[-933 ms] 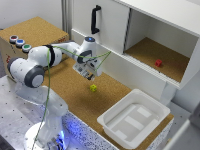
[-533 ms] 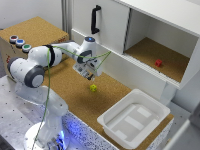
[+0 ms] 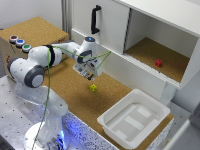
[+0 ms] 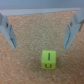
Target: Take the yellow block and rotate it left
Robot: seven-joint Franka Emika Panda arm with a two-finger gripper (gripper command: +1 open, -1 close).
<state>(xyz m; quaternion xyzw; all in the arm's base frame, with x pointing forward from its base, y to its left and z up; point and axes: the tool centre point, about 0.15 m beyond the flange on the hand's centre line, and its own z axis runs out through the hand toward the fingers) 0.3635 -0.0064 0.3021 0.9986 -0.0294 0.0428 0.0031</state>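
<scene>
One robot arm hangs above a cork tabletop (image 3: pixel 75 95), its fingers (image 3: pixel 91 75) spread wide and holding nothing. Just below them the yellow block (image 3: pixel 93 88) sits loose on the cork; the wrist view shows it (image 4: pixel 48 59) between the two fingers but off toward one edge. Centring over the block before descending would likely give a squarer grip for the leftward turn. Nearer, a white plastic bin (image 3: pixel 133 120) looks empty. Farther back, an open cabinet (image 3: pixel 155 55) holds a small red block (image 3: pixel 158 63).

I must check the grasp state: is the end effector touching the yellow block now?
Apart. The wrist view shows the yellow block lying on cork with clear gaps to both fingers of the open end effector.
</scene>
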